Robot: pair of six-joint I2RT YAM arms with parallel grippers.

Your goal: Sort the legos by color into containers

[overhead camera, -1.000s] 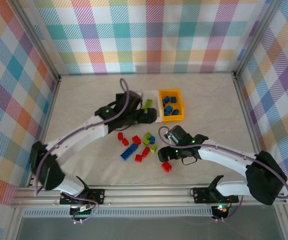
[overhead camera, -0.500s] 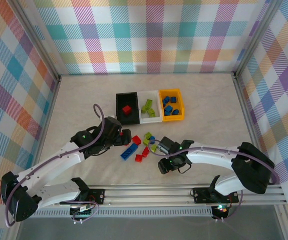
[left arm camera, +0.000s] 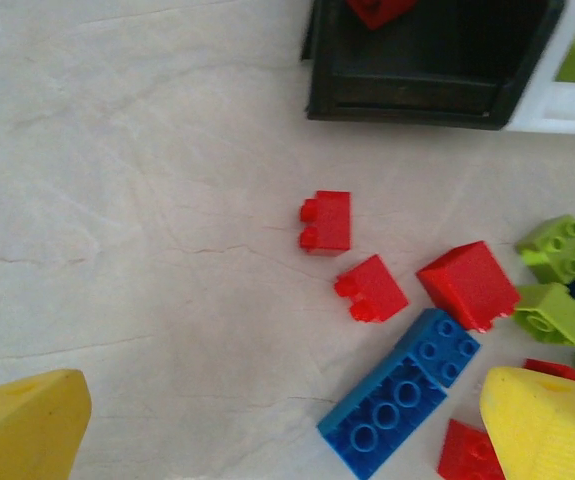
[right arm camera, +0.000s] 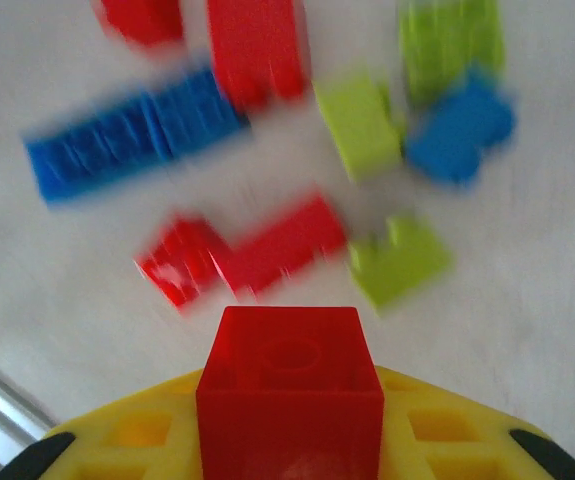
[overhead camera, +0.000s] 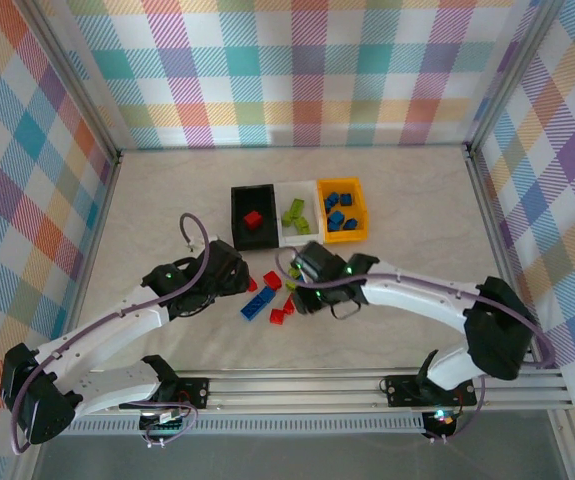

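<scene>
Legos lie scattered; right jaws seemingly pinch a red brick, left jaws spread.

Left arm: stretched forward from its base, elbow bent, wrist turned to the right.
Left gripper: yellow fingers spread wide apart, pointing downward.
Right arm: curved in an arc, reaching leftward.
Right gripper: closed on a red brick, which is clamped between the fingertips.
</scene>
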